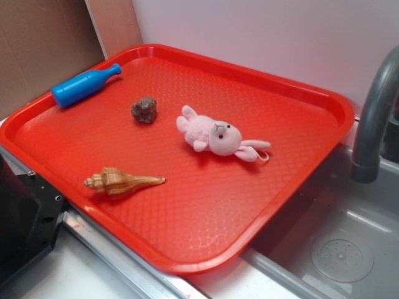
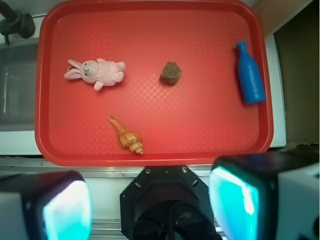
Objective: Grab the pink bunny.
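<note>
1. In the wrist view we see the tool [image 2: 150, 200] at the bottom edge, its two fingers spread wide apart with nothing between them; it is open and high above the red tray [image 2: 155, 155].
2. The pink bunny [image 2: 96, 72] lies on the tray floor at about 11 o'clock from the tool, in the tray's upper-left part in that view.
3. Its long axis runs roughly 9 to 3 o'clock there, ears toward 9 and body toward 3, so we judge the fingers would best close across its narrow width, along the 12 to 6 line.
4. The bunny lies apart from everything else: the brown rock [image 2: 171, 73] is at its 3 o'clock, the seashell [image 2: 127, 136] near its 5 o'clock, and the blue bottle [image 2: 250, 74] is far off toward 3.
5. We judge the coming move to be a shift toward 11 o'clock, then a descent.
</note>
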### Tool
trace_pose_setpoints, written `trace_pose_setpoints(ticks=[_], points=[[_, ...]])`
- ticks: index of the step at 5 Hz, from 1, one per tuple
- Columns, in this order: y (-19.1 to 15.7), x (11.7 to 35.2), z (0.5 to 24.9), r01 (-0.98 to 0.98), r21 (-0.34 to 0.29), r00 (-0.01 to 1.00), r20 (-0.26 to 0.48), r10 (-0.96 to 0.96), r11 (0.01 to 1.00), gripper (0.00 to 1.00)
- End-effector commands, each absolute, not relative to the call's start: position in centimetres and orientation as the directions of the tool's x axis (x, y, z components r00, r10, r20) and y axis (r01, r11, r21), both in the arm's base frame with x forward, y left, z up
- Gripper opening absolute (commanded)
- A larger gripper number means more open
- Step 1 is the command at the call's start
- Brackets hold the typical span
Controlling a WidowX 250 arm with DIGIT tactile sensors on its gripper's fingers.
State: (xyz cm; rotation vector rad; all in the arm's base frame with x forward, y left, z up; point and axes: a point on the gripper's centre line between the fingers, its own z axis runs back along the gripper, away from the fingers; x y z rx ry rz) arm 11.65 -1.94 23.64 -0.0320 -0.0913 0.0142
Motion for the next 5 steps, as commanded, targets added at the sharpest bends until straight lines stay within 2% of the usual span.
trace_pose_setpoints(ticks=[1,2,3,5], points=[[-1.9,11.6,23.6,-0.013,-0.033,0.996,0.091,0.016,0.999,1.0],[-3.8,16.6,18.6,0.233,-0.08,0.971,0.068,-0.227,0.969,1.0],[-5.1,21.1,15.9,0.466,-0.019,0.884,0.051,-0.465,0.885,1.0],[-5.1,21.1,15.9,0.466,-0.019,0.884,0.051,-0.465,0.885,1.0]])
